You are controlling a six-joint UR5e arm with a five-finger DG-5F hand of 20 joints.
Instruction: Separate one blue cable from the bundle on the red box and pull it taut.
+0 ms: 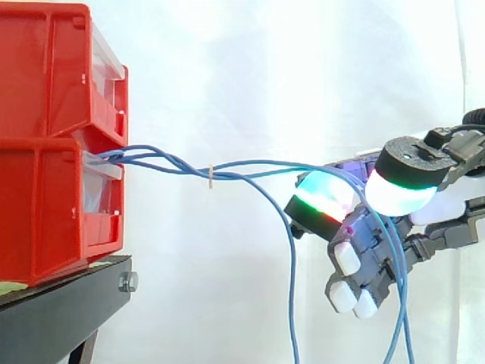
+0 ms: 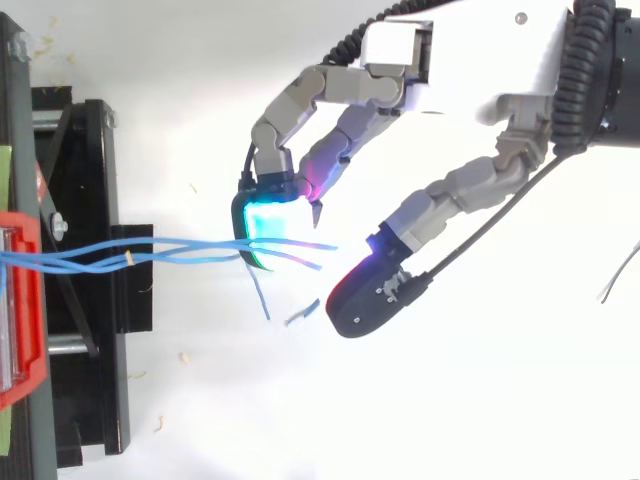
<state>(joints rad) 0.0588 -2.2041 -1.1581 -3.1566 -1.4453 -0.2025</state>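
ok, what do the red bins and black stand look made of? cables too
Stacked red bins: likely moulded plastic, semi-gloss, crisp ribs and edges. Black stand: probably painted metal, matte, bolt head showing. Thin blue cables: smooth plastic-looking sheath, drooping loosely.

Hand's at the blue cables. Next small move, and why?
Probably bring the thumb in against the cyan finger pad to pinch one strand. The hand is open, with a clear gap there. The blue cables from the red box fan out past their tie, ungripped, some drooping slack.
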